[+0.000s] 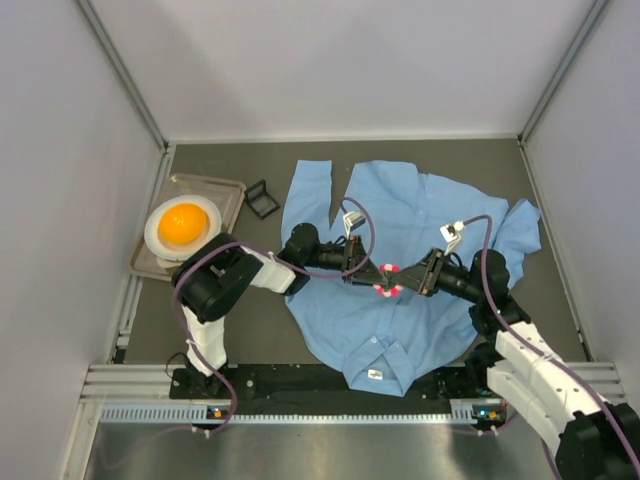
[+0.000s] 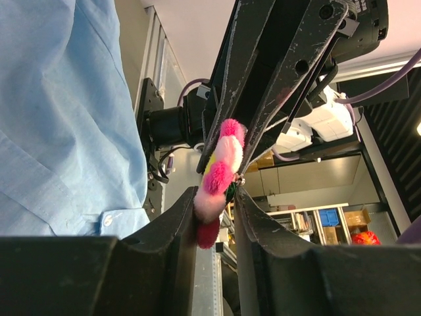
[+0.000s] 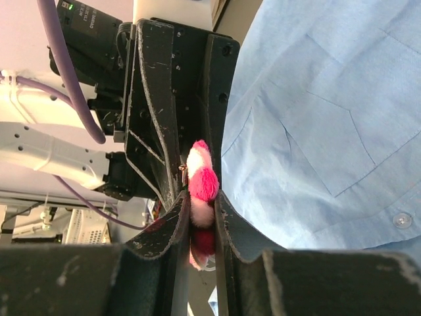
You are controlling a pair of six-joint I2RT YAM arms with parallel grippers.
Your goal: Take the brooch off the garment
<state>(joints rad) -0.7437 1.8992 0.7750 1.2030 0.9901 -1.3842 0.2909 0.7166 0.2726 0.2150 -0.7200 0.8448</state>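
The light blue shirt (image 1: 400,215) lies spread on the dark table. The pink flower brooch (image 1: 387,278) is held in the air above the shirt's lower middle, between both grippers, which meet tip to tip. My right gripper (image 1: 402,281) is shut on the brooch's petals (image 3: 201,183), its own gripper point (image 3: 200,199) right at them, with shirt cloth (image 3: 322,112) beside. My left gripper (image 1: 372,272) comes from the left; in its wrist view the gripper (image 2: 216,195) closes on the brooch (image 2: 221,172), petals against one finger and the metal pin back against the other. The shirt (image 2: 59,112) shows at the left there.
A metal tray (image 1: 233,190) at the back left holds a white plate with an orange round thing (image 1: 183,224). A small black frame (image 1: 262,199) stands between the tray and the shirt. Grey walls close in the left, right and back.
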